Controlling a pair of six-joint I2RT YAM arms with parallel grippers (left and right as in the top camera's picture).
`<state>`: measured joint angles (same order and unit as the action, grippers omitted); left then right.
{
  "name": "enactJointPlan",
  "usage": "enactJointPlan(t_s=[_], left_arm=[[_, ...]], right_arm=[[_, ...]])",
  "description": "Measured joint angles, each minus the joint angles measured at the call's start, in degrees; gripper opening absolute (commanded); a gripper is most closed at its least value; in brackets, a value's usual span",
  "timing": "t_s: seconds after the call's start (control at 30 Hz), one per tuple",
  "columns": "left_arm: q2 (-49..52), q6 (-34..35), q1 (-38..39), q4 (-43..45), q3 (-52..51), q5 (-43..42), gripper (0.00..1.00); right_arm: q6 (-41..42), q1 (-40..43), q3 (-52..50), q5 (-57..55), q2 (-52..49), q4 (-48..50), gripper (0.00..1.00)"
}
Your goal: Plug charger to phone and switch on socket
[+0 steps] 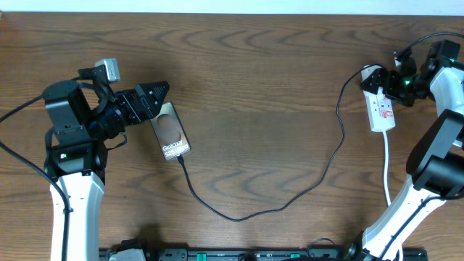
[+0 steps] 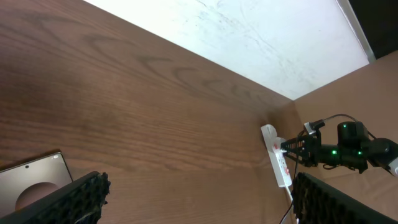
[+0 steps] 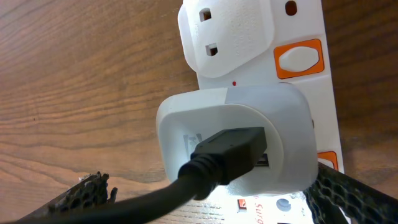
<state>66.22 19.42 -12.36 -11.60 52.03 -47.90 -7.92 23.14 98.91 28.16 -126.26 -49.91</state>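
The phone (image 1: pixel 172 131) lies flat at the left, lettering up; one corner of it (image 2: pixel 31 180) shows in the left wrist view. My left gripper (image 1: pixel 158 96) hovers at the phone's far end, open, with nothing between its fingers (image 2: pixel 81 196). The charger cable (image 1: pixel 290 199) runs from the phone's near short edge in a long loop to a white adapter (image 3: pixel 236 130) in the socket strip (image 1: pixel 380 109). I cannot tell if the tip is seated in the phone. My right gripper (image 1: pixel 388 81) is open, straddling the adapter and its black plug (image 3: pixel 230 152). An orange switch (image 3: pixel 300 58) sits beside it.
The strip's white cord (image 1: pixel 388 170) trails toward the front edge beside the right arm's base (image 1: pixel 435 163). A black rail (image 1: pixel 254 255) lines the front edge. A pale wall (image 2: pixel 249 37) borders the far side of the table.
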Motion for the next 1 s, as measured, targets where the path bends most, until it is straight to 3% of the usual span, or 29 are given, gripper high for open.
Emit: enactJointPlan(t_s=[1.0], left_arm=[[0.00,0.00,0.00,0.00,0.00,0.00,0.95]], right_arm=[[0.90,-0.35,-0.26,-0.39,0.02,1.05,0.97]])
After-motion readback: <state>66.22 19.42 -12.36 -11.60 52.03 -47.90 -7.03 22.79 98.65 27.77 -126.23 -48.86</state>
